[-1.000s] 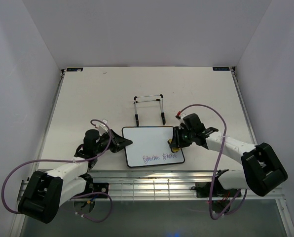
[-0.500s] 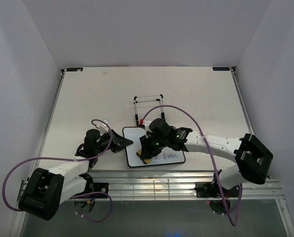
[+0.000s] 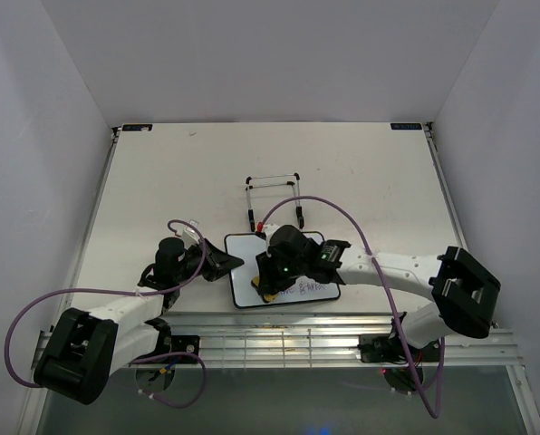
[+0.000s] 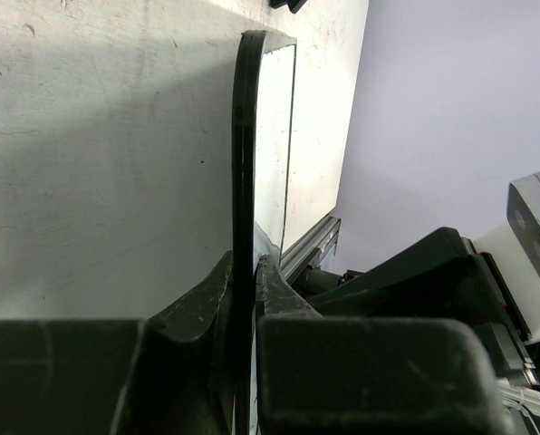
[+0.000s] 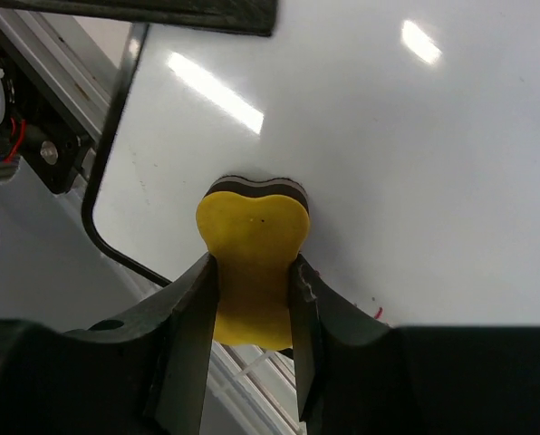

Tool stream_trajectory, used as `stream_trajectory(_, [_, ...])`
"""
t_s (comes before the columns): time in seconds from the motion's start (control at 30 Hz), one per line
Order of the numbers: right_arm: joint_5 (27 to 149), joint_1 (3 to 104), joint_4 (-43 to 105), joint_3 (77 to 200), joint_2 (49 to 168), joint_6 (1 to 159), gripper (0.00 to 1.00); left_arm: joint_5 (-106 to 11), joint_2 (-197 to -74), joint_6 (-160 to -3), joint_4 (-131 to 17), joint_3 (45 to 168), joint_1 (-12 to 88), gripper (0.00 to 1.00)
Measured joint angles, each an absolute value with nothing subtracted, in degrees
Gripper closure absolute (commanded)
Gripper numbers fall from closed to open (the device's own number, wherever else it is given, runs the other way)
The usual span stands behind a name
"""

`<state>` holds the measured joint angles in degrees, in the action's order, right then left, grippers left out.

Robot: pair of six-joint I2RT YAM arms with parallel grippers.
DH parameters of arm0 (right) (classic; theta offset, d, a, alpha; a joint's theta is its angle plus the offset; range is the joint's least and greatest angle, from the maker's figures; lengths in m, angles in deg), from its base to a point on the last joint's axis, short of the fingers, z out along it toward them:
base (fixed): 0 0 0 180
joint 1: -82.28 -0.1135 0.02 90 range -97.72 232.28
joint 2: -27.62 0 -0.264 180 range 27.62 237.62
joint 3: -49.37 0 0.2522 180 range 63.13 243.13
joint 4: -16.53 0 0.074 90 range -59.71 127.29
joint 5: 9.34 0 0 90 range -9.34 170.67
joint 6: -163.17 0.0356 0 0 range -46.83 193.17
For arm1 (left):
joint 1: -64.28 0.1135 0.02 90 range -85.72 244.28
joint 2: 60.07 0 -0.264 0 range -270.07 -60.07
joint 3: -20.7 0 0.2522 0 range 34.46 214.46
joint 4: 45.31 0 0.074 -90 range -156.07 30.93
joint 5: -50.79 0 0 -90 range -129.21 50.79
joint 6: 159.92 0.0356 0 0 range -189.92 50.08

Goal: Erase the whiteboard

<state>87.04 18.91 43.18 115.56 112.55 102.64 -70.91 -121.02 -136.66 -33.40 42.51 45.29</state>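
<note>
Whiteboard [image 3: 242,261] lies tilted, left side raised, at the near centre of the table [image 3: 161,177], just near of the wire stand [image 3: 274,194]; your left gripper [image 4: 244,279] is clamped on its left rim; your right gripper [image 5: 252,276] grips the yellow eraser [image 5: 252,240], pressed on the board's near-left area; handwriting [image 3: 312,288] shows at near right.

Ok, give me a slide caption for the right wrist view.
Right gripper pinches a yellow eraser against the whiteboard near its black-rimmed corner.
</note>
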Motion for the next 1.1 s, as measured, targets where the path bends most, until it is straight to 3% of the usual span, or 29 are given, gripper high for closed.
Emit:
stream_trajectory(0.17, [86.7,24.4,41.3,106.9,106.3,103.2,0.73,-70.6,-120.6,-136.9,-33.6,42.4,45.2,1.00])
stream_trajectory(0.5, [89.9,47.5,42.4,90.6,93.0,102.0,0.73,-70.5,-119.5,-137.9,-33.3,42.3,44.9,1.00])
stream_trajectory(0.93, [91.8,49.5,40.8,86.9,89.3,101.6,0.76,-70.2,-119.0,-138.5,-32.8,41.6,44.9,1.00])
stream_trajectory(1.1, [91.9,41.6,36.1,86.6,88.7,104.9,0.76,-69.9,-119.0,-138.5,-32.5,41.6,45.1,1.00])
